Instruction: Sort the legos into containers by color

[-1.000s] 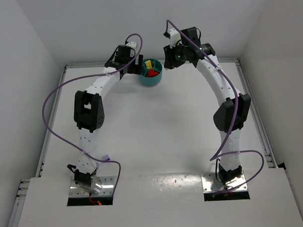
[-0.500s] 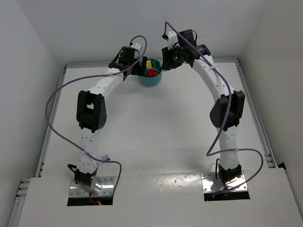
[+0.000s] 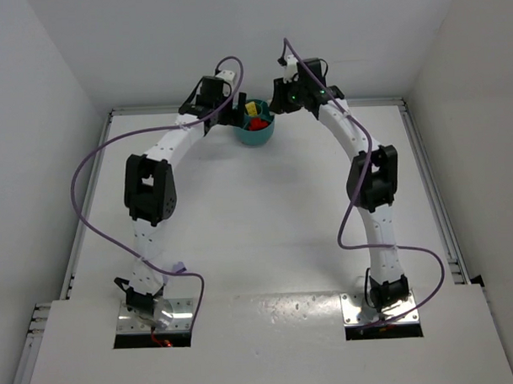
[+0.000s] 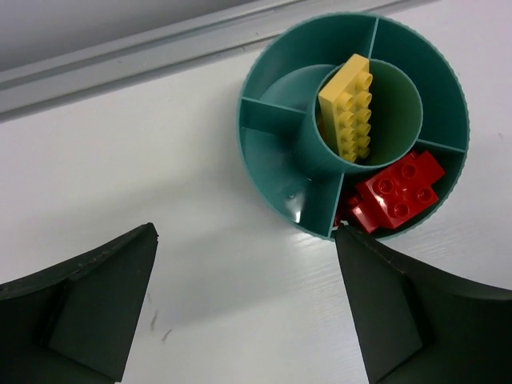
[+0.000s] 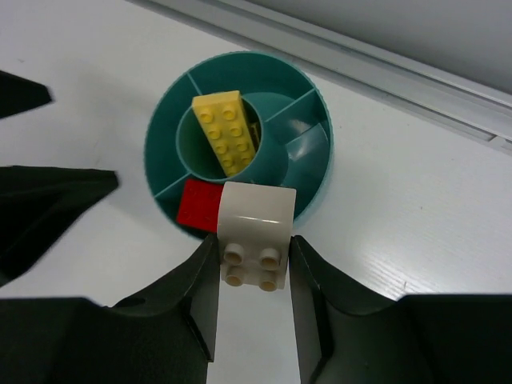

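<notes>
Our left arm and right arm reach far.
Our left gripper gapes; our right gripper pinches a pale brick.

Bowl tight between left arm and right arm

A round teal plastic bowl, divided by inner walls, is carried by the flat white table, close to the grey rail along its far edge.
</notes>
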Controlling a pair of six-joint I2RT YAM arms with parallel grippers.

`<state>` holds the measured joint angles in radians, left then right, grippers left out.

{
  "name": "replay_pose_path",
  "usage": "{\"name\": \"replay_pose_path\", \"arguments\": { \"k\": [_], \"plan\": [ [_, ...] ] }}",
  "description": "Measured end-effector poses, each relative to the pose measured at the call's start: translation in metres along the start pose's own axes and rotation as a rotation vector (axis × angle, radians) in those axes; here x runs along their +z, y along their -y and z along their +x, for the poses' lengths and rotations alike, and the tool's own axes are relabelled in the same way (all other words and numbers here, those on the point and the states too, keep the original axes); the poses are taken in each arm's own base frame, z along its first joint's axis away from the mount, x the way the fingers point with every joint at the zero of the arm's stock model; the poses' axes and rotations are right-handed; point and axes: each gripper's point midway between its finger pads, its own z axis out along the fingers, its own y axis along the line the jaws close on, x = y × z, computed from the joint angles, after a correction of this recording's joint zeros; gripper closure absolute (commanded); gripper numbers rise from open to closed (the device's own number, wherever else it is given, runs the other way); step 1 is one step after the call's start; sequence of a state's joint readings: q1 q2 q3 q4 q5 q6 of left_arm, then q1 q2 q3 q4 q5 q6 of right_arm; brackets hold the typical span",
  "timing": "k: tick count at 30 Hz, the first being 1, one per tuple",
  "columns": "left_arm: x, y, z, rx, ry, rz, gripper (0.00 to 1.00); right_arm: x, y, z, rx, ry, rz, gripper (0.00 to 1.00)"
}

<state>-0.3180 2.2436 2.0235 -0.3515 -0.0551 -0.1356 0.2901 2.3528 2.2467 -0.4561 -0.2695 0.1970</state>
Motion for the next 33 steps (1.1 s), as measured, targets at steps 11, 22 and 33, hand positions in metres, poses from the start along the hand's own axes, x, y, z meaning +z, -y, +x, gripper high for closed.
{"name": "replay_pose_path", "arguments": {
  "k": [11, 22, 33],
  "plan": [
    [-0.046, -0.034, -0.041, -0.043, 0.093, -0.036, 0.00, 0.038, 0.011, -0.006, 0.023, 0.106, -0.001, 1.00],
    [-0.046, -0.042, -0.025, -0.047, 0.055, -0.049, 0.00, 0.051, 0.015, -0.002, 0.025, 0.127, 0.001, 0.92],
    [-0.046, -0.046, -0.025, -0.044, 0.054, -0.064, 0.00, 0.063, 0.020, 0.008, 0.035, 0.118, 0.005, 0.44]
  ]
}}
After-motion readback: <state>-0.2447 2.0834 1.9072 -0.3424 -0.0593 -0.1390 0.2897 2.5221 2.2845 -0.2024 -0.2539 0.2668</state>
